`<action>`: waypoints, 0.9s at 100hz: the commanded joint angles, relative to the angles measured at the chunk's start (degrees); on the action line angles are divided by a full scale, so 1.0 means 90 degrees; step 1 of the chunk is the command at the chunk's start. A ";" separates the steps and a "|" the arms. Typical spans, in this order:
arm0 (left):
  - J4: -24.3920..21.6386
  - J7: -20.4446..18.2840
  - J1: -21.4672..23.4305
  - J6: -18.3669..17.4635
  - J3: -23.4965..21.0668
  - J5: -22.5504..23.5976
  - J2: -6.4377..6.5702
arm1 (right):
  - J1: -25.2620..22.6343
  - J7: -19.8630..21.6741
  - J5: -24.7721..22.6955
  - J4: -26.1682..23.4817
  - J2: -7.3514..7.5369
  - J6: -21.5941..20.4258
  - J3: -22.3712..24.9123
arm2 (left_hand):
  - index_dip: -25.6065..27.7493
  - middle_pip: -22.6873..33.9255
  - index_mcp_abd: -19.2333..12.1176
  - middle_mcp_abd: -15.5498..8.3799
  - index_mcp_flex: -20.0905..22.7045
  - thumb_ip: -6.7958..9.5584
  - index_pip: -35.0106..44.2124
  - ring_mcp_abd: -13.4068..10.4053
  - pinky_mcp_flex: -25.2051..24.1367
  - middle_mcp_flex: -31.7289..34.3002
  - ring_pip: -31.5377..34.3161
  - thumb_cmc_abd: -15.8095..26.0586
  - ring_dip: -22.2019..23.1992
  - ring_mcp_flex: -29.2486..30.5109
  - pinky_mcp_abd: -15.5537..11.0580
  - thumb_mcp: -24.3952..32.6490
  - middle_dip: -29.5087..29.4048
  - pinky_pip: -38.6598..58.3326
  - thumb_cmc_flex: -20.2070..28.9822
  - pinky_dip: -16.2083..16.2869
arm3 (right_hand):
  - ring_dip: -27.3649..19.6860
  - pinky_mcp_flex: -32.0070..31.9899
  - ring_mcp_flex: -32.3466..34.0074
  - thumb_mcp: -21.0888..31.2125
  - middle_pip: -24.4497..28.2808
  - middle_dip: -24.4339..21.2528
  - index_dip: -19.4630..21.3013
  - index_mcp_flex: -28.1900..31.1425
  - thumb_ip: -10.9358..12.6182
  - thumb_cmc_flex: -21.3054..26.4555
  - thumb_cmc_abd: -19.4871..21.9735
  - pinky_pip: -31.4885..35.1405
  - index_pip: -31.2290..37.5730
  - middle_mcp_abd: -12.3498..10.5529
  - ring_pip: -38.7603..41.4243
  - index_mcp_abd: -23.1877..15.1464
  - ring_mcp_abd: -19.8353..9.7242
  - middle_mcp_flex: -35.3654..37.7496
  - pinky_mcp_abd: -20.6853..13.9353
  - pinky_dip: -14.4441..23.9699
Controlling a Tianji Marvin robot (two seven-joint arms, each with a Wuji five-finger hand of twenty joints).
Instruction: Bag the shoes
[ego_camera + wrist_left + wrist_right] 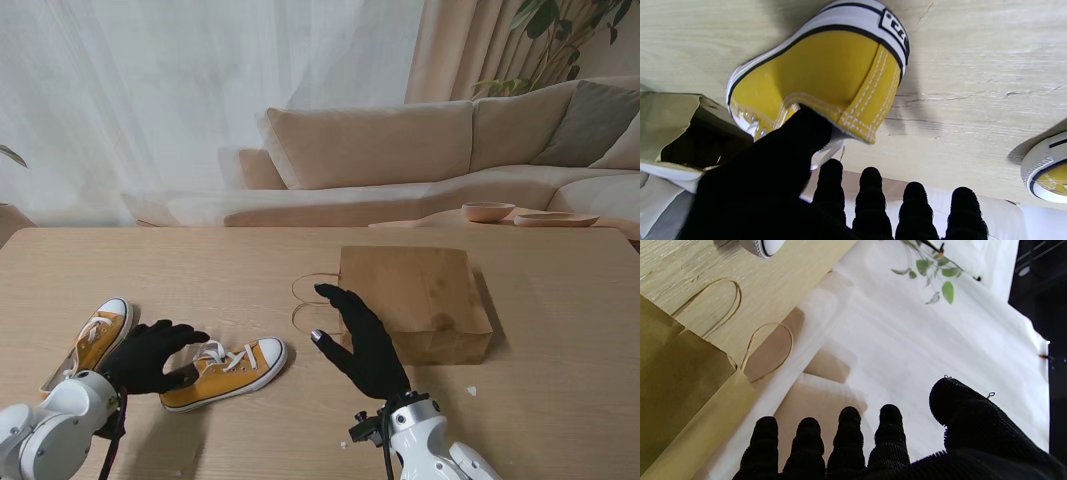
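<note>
Spreading across the whole near part of the stand's view, a light wooden table (250,270) is seen, and all the task's things are carried by it. A brown paper bag (420,300) is laid flat on the table, right of the middle, with its two thin loop handles (312,302) pointing to the left; in the left wrist view its mouth (690,143) is seen slightly open.

Two yellow canvas shoes with white soles are placed on the left part of the table, well apart from the bag. The right-hand shoe (225,372) is lying with its toe toward the bag, and the left-hand shoe (92,340) is found just beside it, farther to the left, with its toe pointing away from me.

The left hand (150,357), in a black glove, is placed over the heel end of the right-hand shoe. In the left wrist view its thumb (800,133) is pressed at the heel collar while the four fingers (870,186) are stretched out and apart, so a full hold is not shown.

The right hand (362,345) is held open near the bag's handles, fingers spread, and nothing is held by it.
</note>
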 commanded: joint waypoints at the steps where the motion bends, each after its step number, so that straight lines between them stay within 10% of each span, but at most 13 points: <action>1: 0.0060 -0.0060 -0.0045 0.0109 0.0105 -0.0020 -0.0038 | -0.0057 0.0065 0.0006 -0.0048 -0.0055 -0.0019 0.0000 | 0.0085 0.0047 -0.0164 -0.0309 -0.0233 -0.0038 0.0020 -0.0035 -0.0103 -0.0019 0.0061 -0.0139 0.0157 -0.0082 -0.0049 0.0234 0.0061 0.0218 0.0123 0.0156 | 0.0016 0.0020 -0.0067 -0.0016 0.0098 0.0032 0.0123 0.0032 -0.0246 -0.0131 0.0014 0.0004 0.0037 -0.0182 0.0052 -0.0221 -0.0212 -0.0107 -0.0074 0.0081; 36: 0.0491 0.0615 -0.0400 0.0328 0.0658 -0.0342 -0.0128 | -0.0039 0.0116 0.0043 -0.0042 -0.0050 0.0007 0.0014 | 0.0377 0.0834 -0.0413 -0.0137 0.0049 0.0033 0.0754 0.0097 -0.0195 0.0144 0.0211 0.0197 0.0878 0.0013 0.0038 -0.0252 0.0369 0.0454 0.1046 0.0980 | 0.0023 0.0038 -0.0056 -0.0018 0.0155 0.0056 0.0143 0.0054 -0.0249 -0.0123 0.0014 0.0016 0.0074 -0.0179 0.0103 -0.0225 -0.0197 -0.0104 -0.0063 0.0086; 66: 0.0783 0.0800 -0.0633 0.0295 0.0948 -0.0578 -0.0152 | -0.0034 0.0150 0.0061 -0.0044 -0.0046 0.0040 0.0028 | 0.0404 0.1680 -0.0074 0.0242 0.1774 0.0043 0.1235 0.0580 -0.0270 0.1378 0.0499 -0.0200 0.1560 0.0798 0.0325 0.0508 0.0621 0.0536 0.1451 0.1436 | 0.0031 0.0070 -0.0046 -0.0018 0.0213 0.0082 0.0159 0.0097 -0.0249 -0.0117 0.0012 0.0035 0.0113 -0.0174 0.0147 -0.0206 -0.0181 -0.0095 -0.0046 0.0093; 83: 0.0984 0.1268 -0.0730 0.0168 0.1080 -0.0751 -0.0227 | -0.0036 0.0147 0.0058 -0.0043 -0.0047 0.0049 0.0029 | 0.0111 0.1186 0.0685 0.1263 0.3707 -0.0202 0.1542 0.1382 0.0158 0.4657 0.1874 0.0091 0.2509 0.2221 0.1014 -0.0971 0.2157 0.0732 0.2835 0.2193 | 0.0039 0.0093 -0.0037 -0.0023 0.0260 0.0103 0.0165 0.0113 -0.0252 -0.0119 0.0013 0.0053 0.0131 -0.0165 0.0185 -0.0207 -0.0165 -0.0092 -0.0025 0.0101; 90: 0.1048 0.1468 -0.0754 0.0133 0.1123 -0.0960 -0.0277 | -0.0033 0.0141 0.0055 -0.0038 -0.0048 0.0054 0.0027 | 0.0026 0.2040 0.1056 0.1827 0.4252 -0.0152 0.1846 0.1886 0.0393 0.5275 0.3261 0.0329 0.2739 0.2620 0.1293 -0.1206 0.2163 0.0838 0.3010 0.2462 | 0.0041 0.0097 -0.0036 -0.0022 0.0276 0.0110 0.0167 0.0120 -0.0252 -0.0115 0.0011 0.0058 0.0138 -0.0166 0.0197 -0.0207 -0.0161 -0.0092 -0.0021 0.0103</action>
